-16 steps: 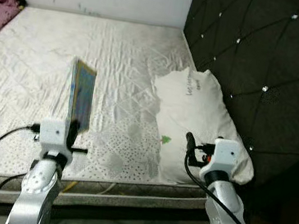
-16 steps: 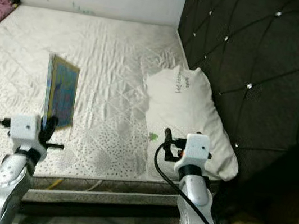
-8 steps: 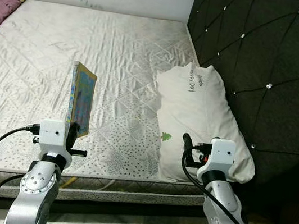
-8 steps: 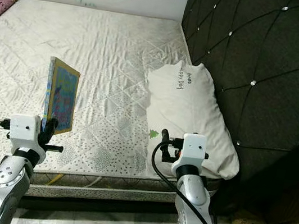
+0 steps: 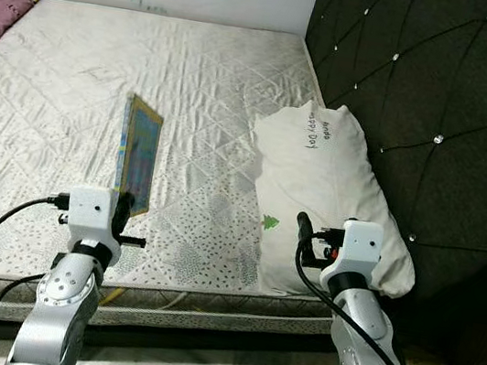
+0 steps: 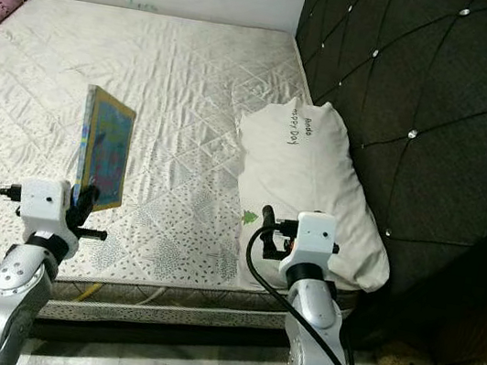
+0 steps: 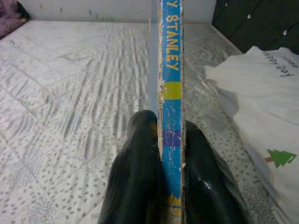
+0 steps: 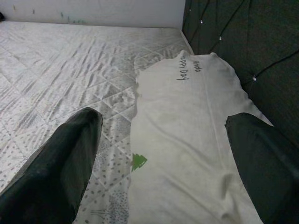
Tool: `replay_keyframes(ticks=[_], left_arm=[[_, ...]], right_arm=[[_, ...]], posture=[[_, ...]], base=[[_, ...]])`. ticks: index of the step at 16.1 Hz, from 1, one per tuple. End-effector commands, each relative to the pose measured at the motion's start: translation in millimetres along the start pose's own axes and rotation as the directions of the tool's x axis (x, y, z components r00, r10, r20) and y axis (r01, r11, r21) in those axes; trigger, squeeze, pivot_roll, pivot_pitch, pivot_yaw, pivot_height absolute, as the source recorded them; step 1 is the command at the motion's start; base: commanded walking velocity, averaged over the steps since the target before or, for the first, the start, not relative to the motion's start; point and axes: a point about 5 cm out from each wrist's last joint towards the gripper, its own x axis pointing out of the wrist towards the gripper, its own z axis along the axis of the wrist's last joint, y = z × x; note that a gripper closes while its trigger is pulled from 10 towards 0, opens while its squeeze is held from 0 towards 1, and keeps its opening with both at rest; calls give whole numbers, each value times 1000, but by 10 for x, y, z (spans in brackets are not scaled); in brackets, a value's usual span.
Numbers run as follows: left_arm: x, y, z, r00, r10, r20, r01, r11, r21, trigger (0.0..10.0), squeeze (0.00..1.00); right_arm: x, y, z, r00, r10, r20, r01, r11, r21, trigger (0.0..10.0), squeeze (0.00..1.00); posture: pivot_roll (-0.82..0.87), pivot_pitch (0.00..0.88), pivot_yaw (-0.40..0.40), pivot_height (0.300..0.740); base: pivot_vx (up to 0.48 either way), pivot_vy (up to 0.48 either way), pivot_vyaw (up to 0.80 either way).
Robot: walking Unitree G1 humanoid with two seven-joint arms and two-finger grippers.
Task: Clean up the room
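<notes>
**Book held on edge above the bed, pillow waiting under the other arm**

The main worry from where I stand is the book (image 5: 137, 156) slipping. It is thin, stands upright on its lower end, and is pinched only near that bottom edge, so most of it rises free above the fingers. I reckon a quick swing of the arm could twist it in the grip and tip it flat onto the mattress (image 5: 75, 73), or over the near edge of the bed to the floor. A second risk is the cables trailing from both wrists; they hang loose near the front edge of the bed and look as if they could catch on it.

The left gripper (image 7: 168, 158) is closed tight on the book, one black finger on each cover, with the blue spine facing the wrist camera. It holds the book in the air over the front part of the mattress, near the bed's near edge, well apart from the pillow (image 5: 330, 192).

The right gripper (image 8: 163, 158) is spread wide and holds nothing. It hovers above the near end of the white pillow, which lies along the dark padded headboard (image 5: 431, 110) at the bed's right side. Its fingers do not touch the pillow.
</notes>
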Motion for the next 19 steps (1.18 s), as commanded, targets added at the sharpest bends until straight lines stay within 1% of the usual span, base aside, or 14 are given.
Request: replay_keyframes(ticks=[1,3,10,14,19], left_arm=[[14,-6,41,1000,-2,18,2,1000,3,10000,0],[16,-8,40,1000,-2,18,2,1000,2,10000,0],[32,-31,36,1000,-10,21,10,1000,6,10000,0],[41,-44,35,1000,-13,23,13,1000,6,10000,0],[52,-50,36,999,-14,29,14,1000,1,10000,0]], right_arm=[[13,1,-1,1000,7,-9,-7,1000,-1,10000,0],[15,3,2,1000,12,-7,-12,1000,0,10000,0],[20,2,-6,1000,24,-9,-24,1000,2,10000,0],[19,-2,-13,1000,28,-12,-28,1000,4,10000,0],[30,-6,-29,999,30,-24,-30,1000,10,10000,0]], posture=[[9,76,-18,740],[9,75,-19,740],[6,63,-20,655],[5,59,-23,615],[5,56,-25,615]], base=[[0,0,0],[0,0,0],[0,0,0],[0,0,0],[0,0,0]])
